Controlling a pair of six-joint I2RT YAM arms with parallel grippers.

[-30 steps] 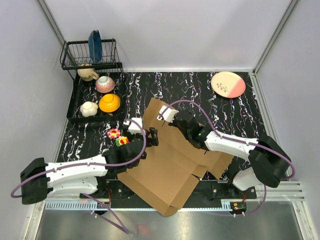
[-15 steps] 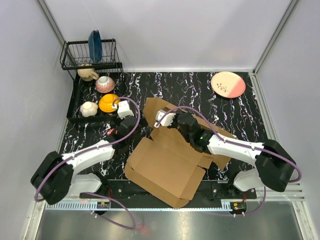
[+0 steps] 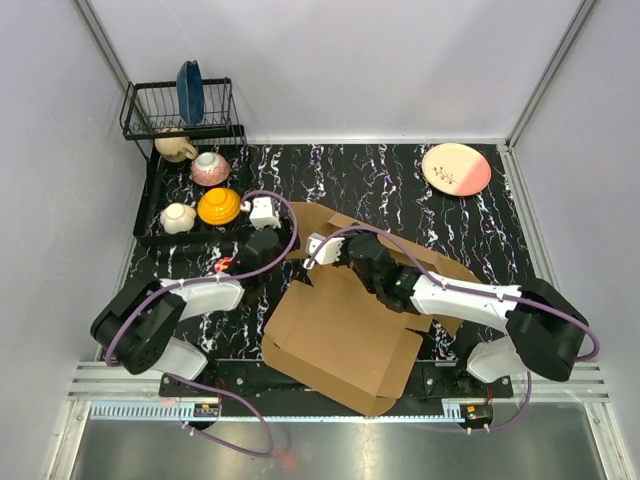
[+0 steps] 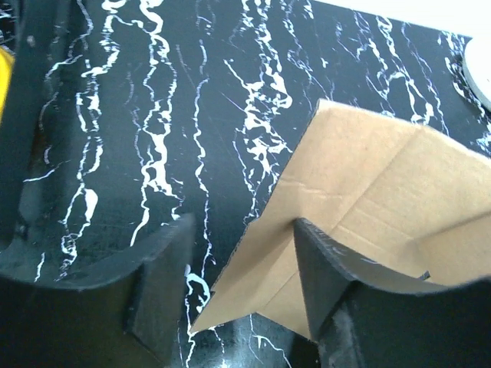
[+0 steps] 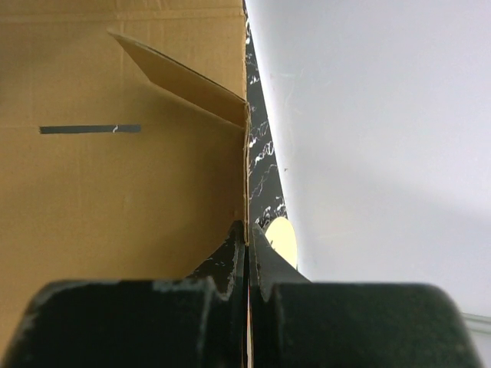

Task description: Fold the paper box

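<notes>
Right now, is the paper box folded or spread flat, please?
Mostly spread: the paper box lies flat, one panel pinched by the right gripper.

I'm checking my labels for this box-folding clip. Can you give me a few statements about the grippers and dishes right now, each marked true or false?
1. The right gripper is shut on an edge of the paper box. True.
2. The left gripper is clamped shut on the box. False: its jaws stand open at a corner of a flap.
3. The pink plate lies at the far right of the table, apart from the box. True.
4. The orange bowl sits on the box. False: it is in the dish rack on the left.
</notes>
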